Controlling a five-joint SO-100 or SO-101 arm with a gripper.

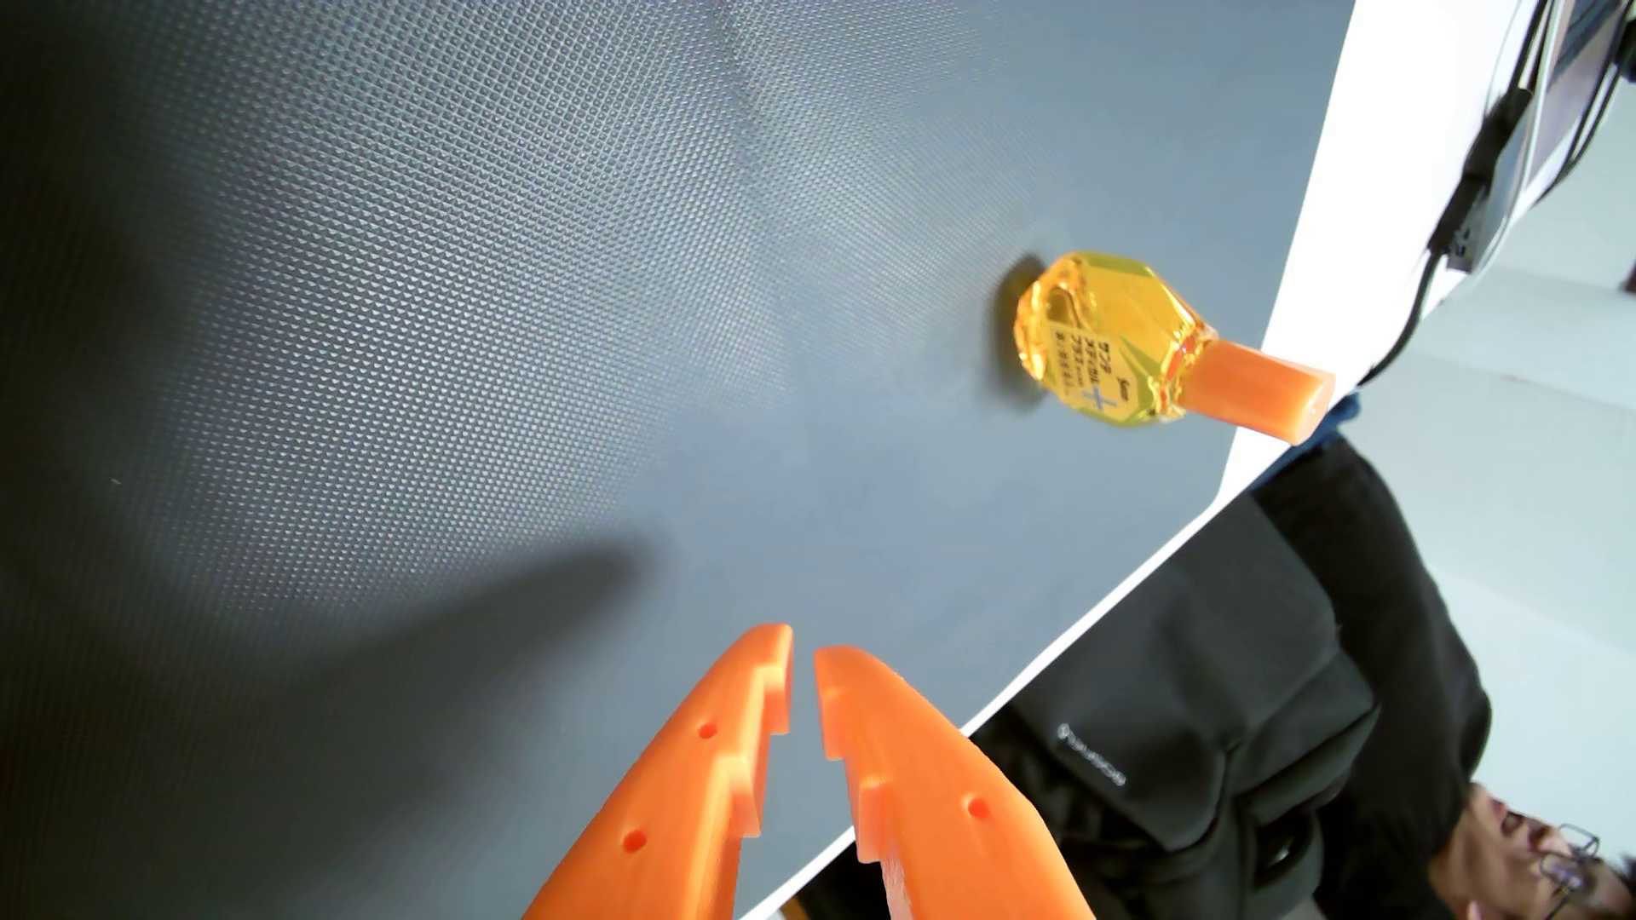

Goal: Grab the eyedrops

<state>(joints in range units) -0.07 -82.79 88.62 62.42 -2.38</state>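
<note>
The eyedrops (pixel 1115 341) are a small faceted yellow bottle with an orange cap, standing on the dark grey textured mat in the wrist view, at the right and close to the mat's edge. Printed text and a blue cross show on its label. My gripper (pixel 804 653) enters from the bottom centre with two orange stepped fingers (pixel 708 778). The tips are nearly together with a narrow gap and nothing between them. The bottle is well above and to the right of the tips, apart from them.
The grey mat (pixel 443 354) lies on a white table whose edge (pixel 1275 354) runs diagonally at the right. Beyond the edge sits a person in black clothing (pixel 1239 708). Black cables (pixel 1461 203) hang at the top right.
</note>
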